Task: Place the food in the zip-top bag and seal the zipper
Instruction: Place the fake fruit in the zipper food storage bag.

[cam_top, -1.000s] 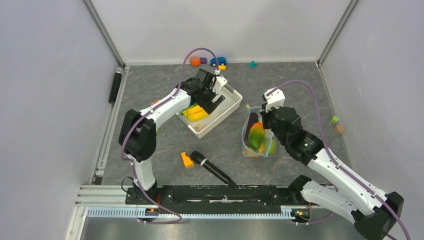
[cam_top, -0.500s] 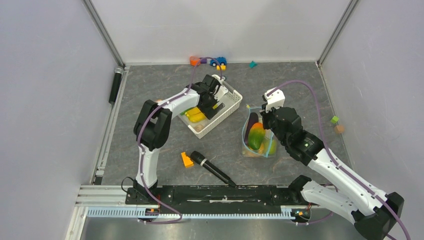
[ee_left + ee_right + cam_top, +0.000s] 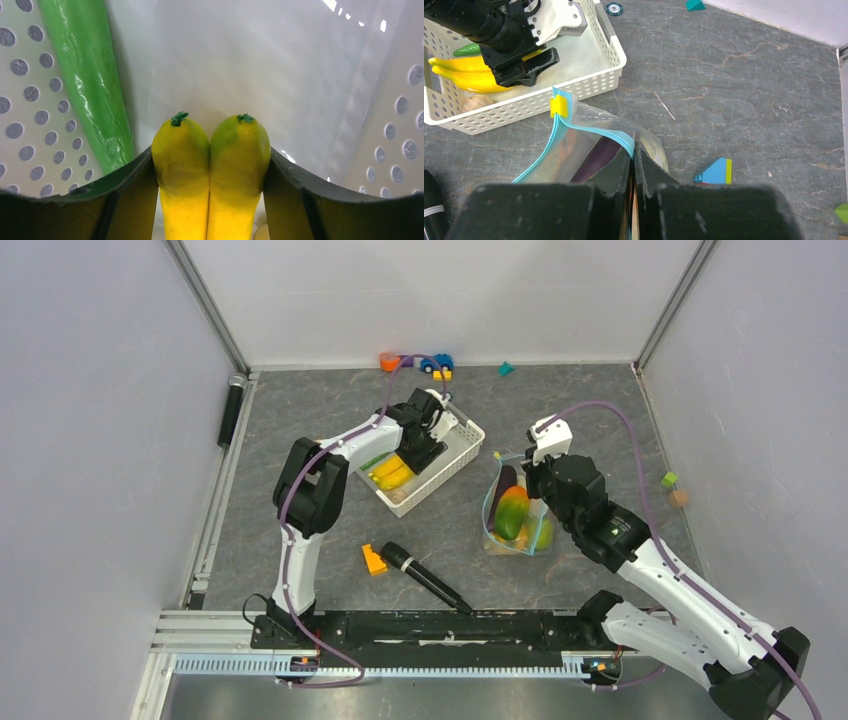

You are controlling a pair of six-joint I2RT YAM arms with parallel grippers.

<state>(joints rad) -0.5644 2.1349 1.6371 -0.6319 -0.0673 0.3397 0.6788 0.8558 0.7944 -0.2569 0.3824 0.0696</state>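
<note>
Two yellow bananas (image 3: 210,165) lie in the white slotted basket (image 3: 455,455), next to a green cucumber (image 3: 90,85). My left gripper (image 3: 210,152) reaches down into the basket, and its dark fingers (image 3: 130,190) press both sides of the bananas. The clear zip-top bag (image 3: 515,530) stands right of the basket with its mouth open. Inside it are a purple eggplant (image 3: 599,155) and an orange-green pepper (image 3: 512,510). My right gripper (image 3: 634,147) is shut on the bag's rim at the light-blue zipper (image 3: 594,129). A yellow slider (image 3: 558,107) sits at the zipper's far end.
A black microphone (image 3: 425,577) and an orange block (image 3: 373,559) lie near the front. A toy car (image 3: 437,363) and a teal block (image 3: 506,368) sit by the back wall. A blue block (image 3: 716,172) lies just right of the bag. Small blocks (image 3: 670,480) lie at the right wall.
My left gripper has dropped lower into the basket and its jaws have closed in against the bananas. The right gripper and the bag have stayed put.
</note>
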